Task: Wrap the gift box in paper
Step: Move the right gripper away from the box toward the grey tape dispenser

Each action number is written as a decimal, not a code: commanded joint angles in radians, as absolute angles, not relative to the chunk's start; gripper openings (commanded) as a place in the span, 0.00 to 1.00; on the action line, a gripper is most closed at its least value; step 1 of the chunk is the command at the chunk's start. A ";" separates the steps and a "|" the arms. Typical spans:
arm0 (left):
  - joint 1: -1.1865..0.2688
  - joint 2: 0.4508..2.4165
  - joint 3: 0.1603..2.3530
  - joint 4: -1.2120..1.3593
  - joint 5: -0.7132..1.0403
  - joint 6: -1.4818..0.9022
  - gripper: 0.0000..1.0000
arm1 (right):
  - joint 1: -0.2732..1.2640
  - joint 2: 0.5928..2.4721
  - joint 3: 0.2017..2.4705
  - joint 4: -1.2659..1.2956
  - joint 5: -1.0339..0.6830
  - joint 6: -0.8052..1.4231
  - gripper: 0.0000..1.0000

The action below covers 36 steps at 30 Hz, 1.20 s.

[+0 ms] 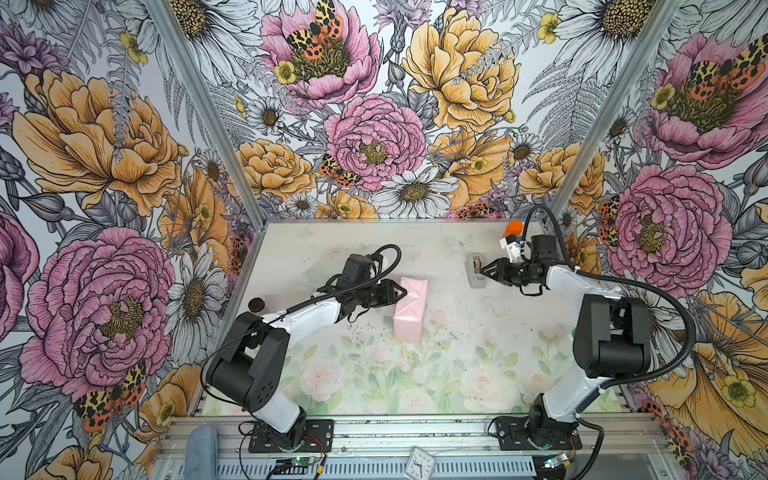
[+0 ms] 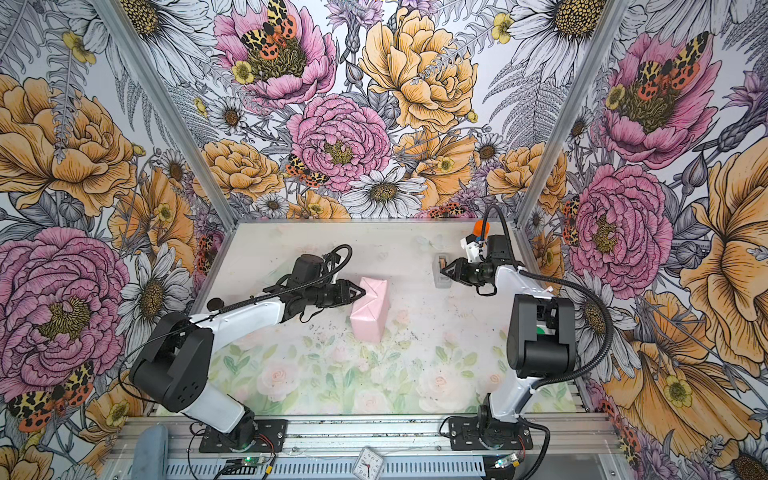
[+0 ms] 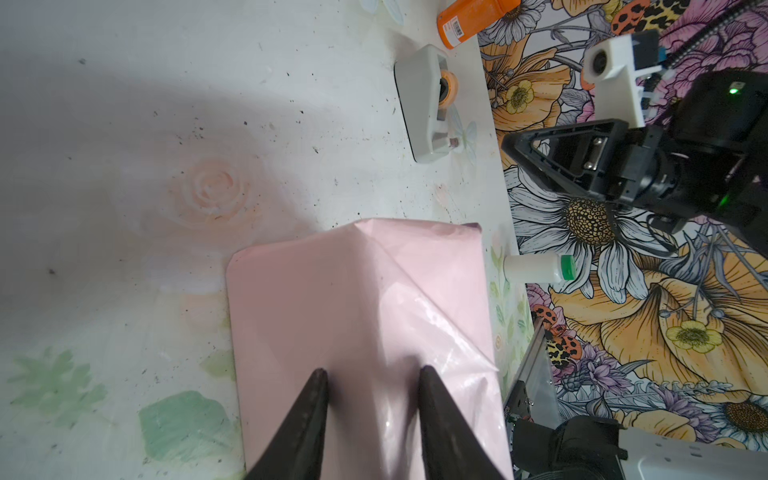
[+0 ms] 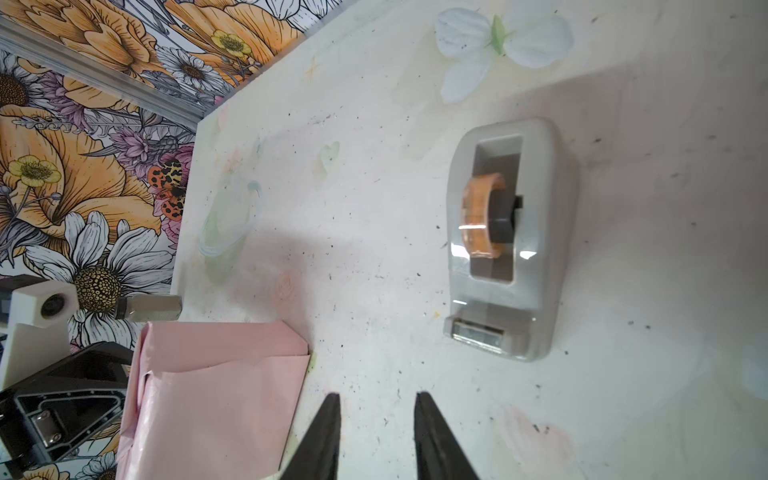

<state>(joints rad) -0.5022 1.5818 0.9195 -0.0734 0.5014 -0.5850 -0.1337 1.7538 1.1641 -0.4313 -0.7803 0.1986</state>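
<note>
Mid-counter (image 1: 374, 386), the paper (image 1: 409, 316) lies pale pink side out, folded into a parcel whose long axis runs near to far. The gift box is hidden, presumably inside. At the parcel's far end sits the left tool (image 1: 402, 291), jaws narrowly apart, tips over the folded flap, gripping nothing I can see. Farther right, well apart from the parcel, the right tool (image 4: 376, 399) hangs narrowly parted and empty, pointing at the tape dispenser (image 4: 540, 232) just beyond, so it is the nearer arm for tape.
</note>
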 commanded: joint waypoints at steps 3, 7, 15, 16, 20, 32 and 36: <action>-0.521 1.615 0.884 -0.175 0.451 -0.553 0.38 | -0.165 1.852 1.266 -0.525 -0.817 0.099 0.31; -0.520 1.609 0.887 -0.181 0.447 -0.551 0.38 | -0.186 1.918 1.315 -0.541 -0.852 0.068 0.31; -0.522 1.614 0.898 -0.187 0.442 -0.552 0.38 | -0.189 2.032 1.412 -0.550 -0.926 0.037 0.30; -0.522 1.615 0.899 -0.187 0.443 -0.552 0.38 | -0.189 2.045 1.427 -0.558 -0.928 0.033 0.30; -0.520 1.614 0.891 -0.181 0.441 -0.552 0.38 | -0.190 2.104 1.484 -0.589 -0.961 0.022 0.29; -0.518 1.606 0.899 -0.192 0.438 -0.547 0.39 | -0.180 2.191 1.563 -0.734 -0.927 -0.075 0.29; -0.517 1.605 0.897 -0.191 0.436 -0.547 0.39 | -0.166 2.218 1.596 -0.786 -0.942 -0.116 0.29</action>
<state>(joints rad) -0.5049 1.5814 0.9199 -0.0765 0.4938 -0.5777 -0.1802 2.1872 1.5612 -0.7303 -0.9443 -0.0582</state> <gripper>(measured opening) 0.392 0.288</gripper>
